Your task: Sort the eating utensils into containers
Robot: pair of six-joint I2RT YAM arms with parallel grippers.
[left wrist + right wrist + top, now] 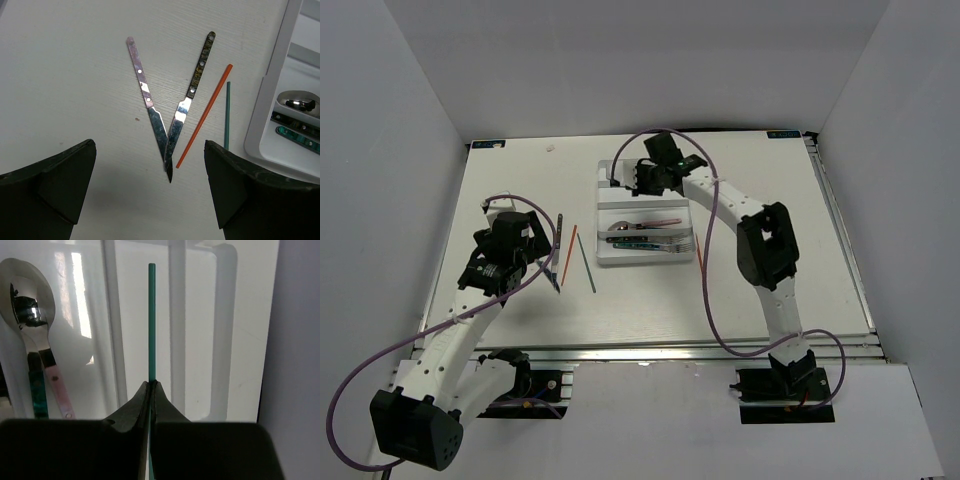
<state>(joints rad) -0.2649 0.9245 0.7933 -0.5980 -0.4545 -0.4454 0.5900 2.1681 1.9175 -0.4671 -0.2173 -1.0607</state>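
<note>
Right tool [151, 385], clenched on a teal chopstick [151, 320], hangs over the white tray [235, 315] at the counter's [720, 300] 12 o'clock. Pinched near its middle, the stick could swing across a divider [176, 315]. Left tool [149, 165], released, hovers over two knives [141, 80] at 9 o'clock, their tips crossed, so one may drag the other. The stick's gripped part is hidden.

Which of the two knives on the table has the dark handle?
The knife beside the orange chopstick; the other knife, farther from it, has a pale purplish handle.
</note>
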